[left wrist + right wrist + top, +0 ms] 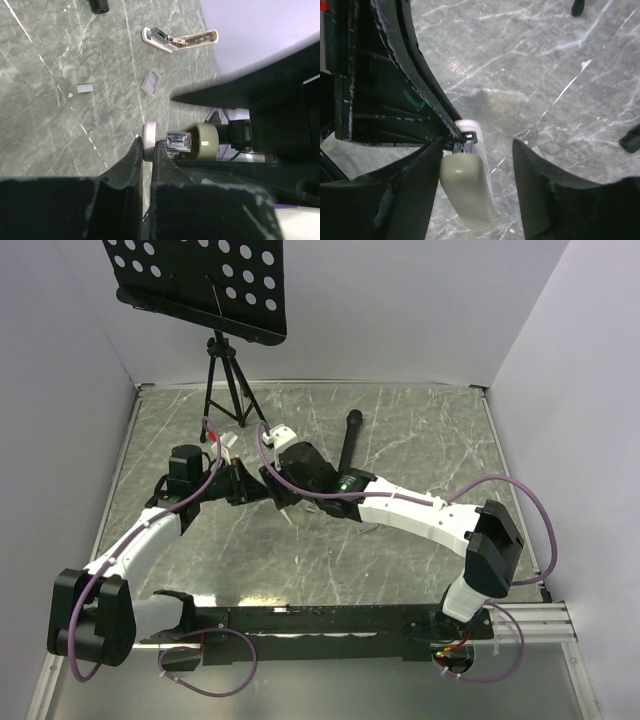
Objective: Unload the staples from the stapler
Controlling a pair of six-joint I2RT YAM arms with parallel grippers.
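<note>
lab test cell: white walls (pixel 400 310), marble tabletop (pixel 420 430)

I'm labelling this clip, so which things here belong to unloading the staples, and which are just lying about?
Job: stapler; left gripper holding it; right gripper open around it; loose staple strip.
Lying about: music stand; black tube; second stapler, lying open.

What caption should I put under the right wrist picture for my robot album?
Open right gripper flanks the cream stapler that the left gripper pinches above the marble table.
</note>
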